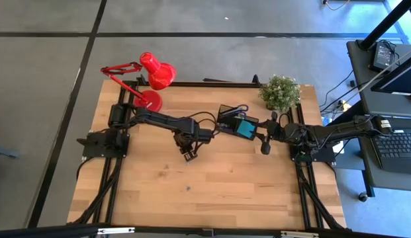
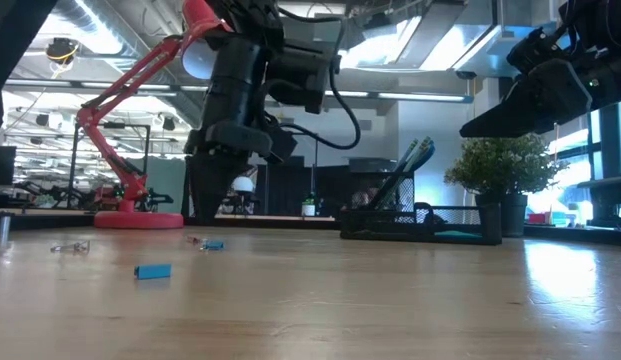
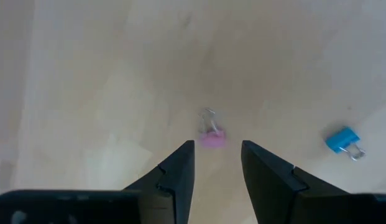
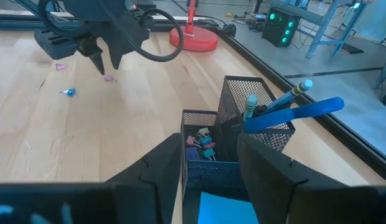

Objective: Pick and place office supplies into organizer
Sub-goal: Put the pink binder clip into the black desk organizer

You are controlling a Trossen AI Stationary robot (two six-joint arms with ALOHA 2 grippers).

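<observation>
Hovering above a pink binder clip [image 3: 212,138] on the wooden table [image 1: 212,192]: left gripper [image 3: 217,163], fingers narrowly parted, holding nothing. Blue binder clip [image 3: 342,141] near the pink one. Poised over the black mesh organizer [image 4: 242,127]: right gripper [image 4: 209,163], fingers apart, empty. Inside the organizer: blue-handled scissors [image 4: 292,113], pencils [image 4: 250,107], small clips [image 4: 202,148], teal sticky-note pad [image 4: 227,208].

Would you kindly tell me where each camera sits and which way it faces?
High: overhead, facing down on table, both arms.
Low: tabletop height, looking across at organizer, arms above.
Left wrist: faces down past open left end effector at pink clip.
Right wrist: faces organizer past open right end effector; shares it with low view.
</observation>
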